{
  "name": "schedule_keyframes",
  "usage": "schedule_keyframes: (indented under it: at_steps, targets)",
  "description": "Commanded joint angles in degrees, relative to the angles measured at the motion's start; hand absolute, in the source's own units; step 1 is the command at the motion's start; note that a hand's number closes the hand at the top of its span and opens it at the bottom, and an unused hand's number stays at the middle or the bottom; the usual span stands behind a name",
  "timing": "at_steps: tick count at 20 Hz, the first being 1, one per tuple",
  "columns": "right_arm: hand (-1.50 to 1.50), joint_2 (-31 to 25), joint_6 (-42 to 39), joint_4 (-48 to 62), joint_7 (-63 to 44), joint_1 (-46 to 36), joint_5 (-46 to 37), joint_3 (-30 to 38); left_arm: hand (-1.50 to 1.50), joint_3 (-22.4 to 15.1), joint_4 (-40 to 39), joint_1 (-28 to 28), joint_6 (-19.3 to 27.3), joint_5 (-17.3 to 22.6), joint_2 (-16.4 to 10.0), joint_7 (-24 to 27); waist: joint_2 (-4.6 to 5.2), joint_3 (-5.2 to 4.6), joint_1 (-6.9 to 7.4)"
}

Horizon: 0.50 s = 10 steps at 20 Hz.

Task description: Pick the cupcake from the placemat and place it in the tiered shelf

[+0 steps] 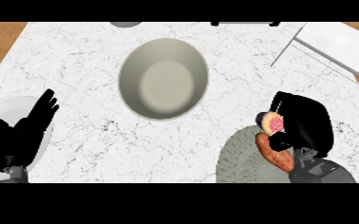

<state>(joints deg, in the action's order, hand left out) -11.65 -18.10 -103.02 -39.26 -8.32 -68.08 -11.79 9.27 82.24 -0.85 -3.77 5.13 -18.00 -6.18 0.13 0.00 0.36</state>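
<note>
Cupcake (272,122) in sight at about 4 o'clock of the view, pink top tipped toward the right, tucked against the right hand (305,121). The black fingers curl round it from the 3 o'clock side, so the hand is closed on the cupcake and hides part of it. It sits over the upper rim of the round grey placemat (242,159). Whether it touches the mat or hangs just above it cannot be told from this angle.

Directly at 6 o'clock of the cupcake, an orange-brown oblong piece (275,157) lies on the placemat's right part, its upper end just beside the cupcake and partly under the hand.

Out toward 10 o'clock from the cupcake, a large pale bowl (163,79) stands on the white marbled table (84,61), well apart from the mat. Up at 1 o'clock from the cupcake, the tiered shelf (326,45) shows a white tray and a thin metal leg at the view's right edge, apart from the hand.

Across at 8 o'clock of the view, the left hand (35,118) rests by the edge, fingers straight and pointing up, holding nothing.

At 12 o'clock, a small grey round thing (125,23) peeks in at the table's far rim.
</note>
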Motion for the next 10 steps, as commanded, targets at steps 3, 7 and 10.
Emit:
schedule_keyframes:
  at_steps: [3, 7, 10]
  targets:
    - [1.5, 0.8, -0.5, -1.2, -2.8, -8.2, 6.1, 12.0, 0.0, 0.7, -0.2, -0.1, -0.4, -0.4, -0.5, -0.1, -0.17, -0.01, -0.32]
    - [1.5, -1.2, -5.9, -8.2, -4.1, -12.4, 14.9, 21.3, 0.0, 0.5, -1.8, -1.0, -0.6, -0.4, 1.0, 2.3, -0.32, -0.04, -0.78]
    - [1.5, 3.4, -6.9, -18.4, -9.9, -9.7, 16.2, 20.3, 0.0, 1.0, 1.5, -2.8, -0.2, 0.3, 1.2, 0.7, -0.52, -0.02, -0.81]
